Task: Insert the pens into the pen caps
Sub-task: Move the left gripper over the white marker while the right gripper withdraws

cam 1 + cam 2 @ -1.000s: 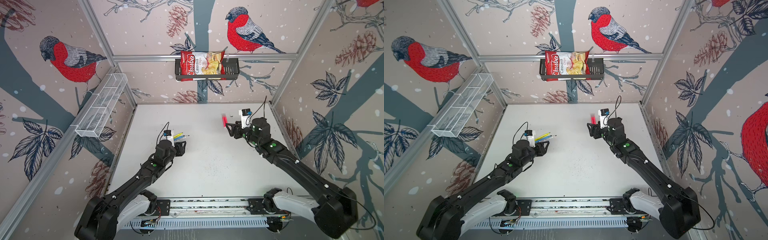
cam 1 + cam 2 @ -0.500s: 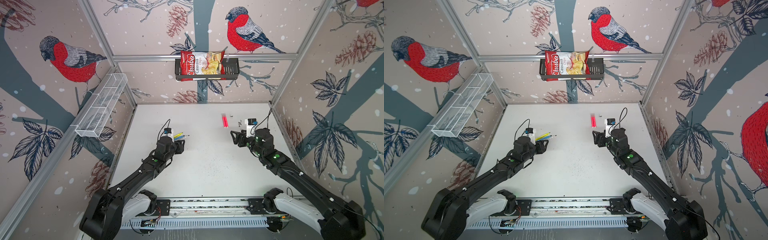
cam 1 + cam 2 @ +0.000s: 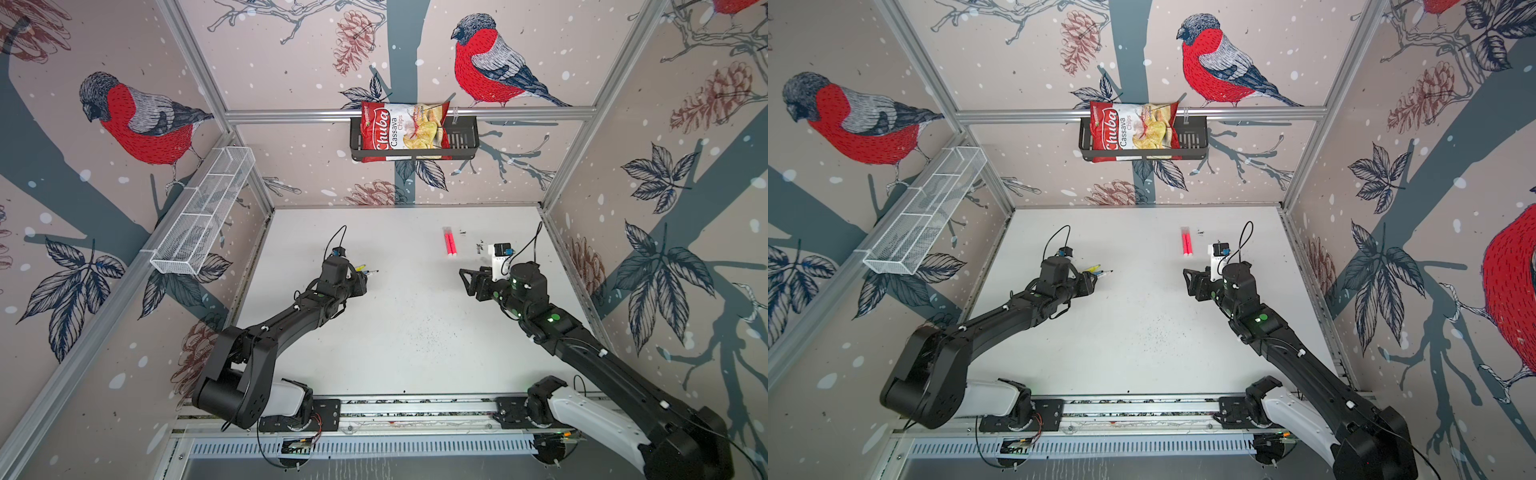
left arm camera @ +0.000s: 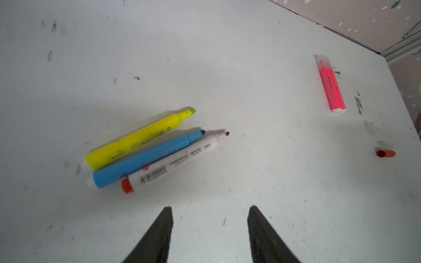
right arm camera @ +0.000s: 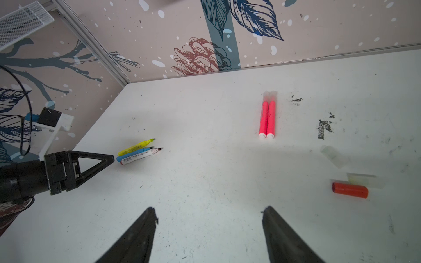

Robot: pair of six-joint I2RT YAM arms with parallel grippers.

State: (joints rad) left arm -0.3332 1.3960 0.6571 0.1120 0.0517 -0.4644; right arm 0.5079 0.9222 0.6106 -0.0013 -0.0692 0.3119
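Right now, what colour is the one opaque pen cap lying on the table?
The cap is red; it shows best in the right wrist view.

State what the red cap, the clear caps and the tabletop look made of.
Red cap: likely opaque plastic, smooth with a soft sheen.
Clear caps: translucent, frosted-looking plastic; the table shows through.
Tabletop: white, matte, hard board, scuffed and ink-stained; exact material unclear.

highlighter [image 4: 141,136]: yellow
middle pen [image 4: 148,157]: blue
barcoded pen [image 4: 175,160]: white, red end
paired pens [image 5: 271,118]: neon pink
solid cap [image 5: 350,190]: red
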